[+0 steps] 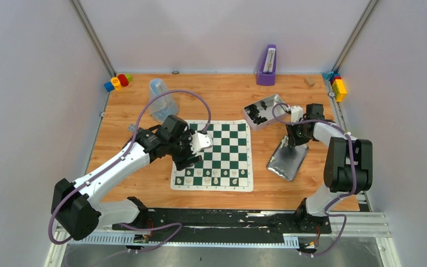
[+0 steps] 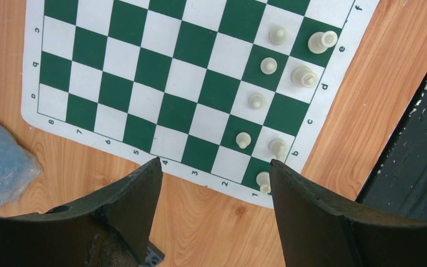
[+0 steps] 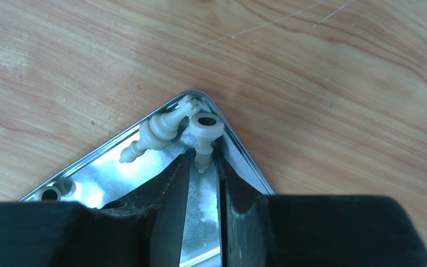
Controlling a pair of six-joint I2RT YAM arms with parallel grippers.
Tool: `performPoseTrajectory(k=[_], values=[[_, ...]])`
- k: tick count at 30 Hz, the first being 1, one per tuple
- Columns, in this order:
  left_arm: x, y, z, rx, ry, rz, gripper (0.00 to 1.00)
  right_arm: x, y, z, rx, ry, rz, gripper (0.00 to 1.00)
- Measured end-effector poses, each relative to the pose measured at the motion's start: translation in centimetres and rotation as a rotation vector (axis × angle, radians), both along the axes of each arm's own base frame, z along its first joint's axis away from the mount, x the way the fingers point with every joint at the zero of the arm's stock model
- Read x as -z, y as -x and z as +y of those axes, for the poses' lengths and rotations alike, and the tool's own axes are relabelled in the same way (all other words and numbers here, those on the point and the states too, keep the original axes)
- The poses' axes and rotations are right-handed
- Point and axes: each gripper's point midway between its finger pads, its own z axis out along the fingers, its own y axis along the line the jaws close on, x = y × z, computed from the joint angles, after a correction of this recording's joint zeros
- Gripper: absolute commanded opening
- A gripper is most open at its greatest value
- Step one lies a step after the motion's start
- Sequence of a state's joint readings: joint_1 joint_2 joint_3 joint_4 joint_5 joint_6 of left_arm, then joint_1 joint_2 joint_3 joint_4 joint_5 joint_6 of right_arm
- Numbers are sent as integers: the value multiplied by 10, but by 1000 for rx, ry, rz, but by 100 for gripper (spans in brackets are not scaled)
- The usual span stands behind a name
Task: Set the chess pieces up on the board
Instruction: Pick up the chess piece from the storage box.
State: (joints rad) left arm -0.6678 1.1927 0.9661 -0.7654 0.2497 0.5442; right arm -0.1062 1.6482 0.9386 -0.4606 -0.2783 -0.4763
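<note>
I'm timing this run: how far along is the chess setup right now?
Early. Done: at least eight cream pieces sit on the two nearest ranks of the board. In hand: the right end effector straddles a toppled piece in a corner of the metal lid; grip unclear. The left end effector hangs open, empty. Left: the remaining squares, plus another cream piece in the lid.

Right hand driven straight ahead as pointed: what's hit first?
Likely the cream chess piece lying just ahead of the right hand, in the corner of the metal tray; depth unclear.
</note>
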Motion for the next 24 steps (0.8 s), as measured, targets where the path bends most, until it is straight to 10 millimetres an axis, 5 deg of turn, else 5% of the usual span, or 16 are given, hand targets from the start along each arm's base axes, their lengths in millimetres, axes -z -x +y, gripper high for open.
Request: performPoseTrajectory(k=[16,24], values=[[0,0,0,-1,0,1,79,0,-11,-2,-11,13,-39,2],[-1,-1,-1,-20,12,5,79,-26,11,-1,-98,43,-35,0]])
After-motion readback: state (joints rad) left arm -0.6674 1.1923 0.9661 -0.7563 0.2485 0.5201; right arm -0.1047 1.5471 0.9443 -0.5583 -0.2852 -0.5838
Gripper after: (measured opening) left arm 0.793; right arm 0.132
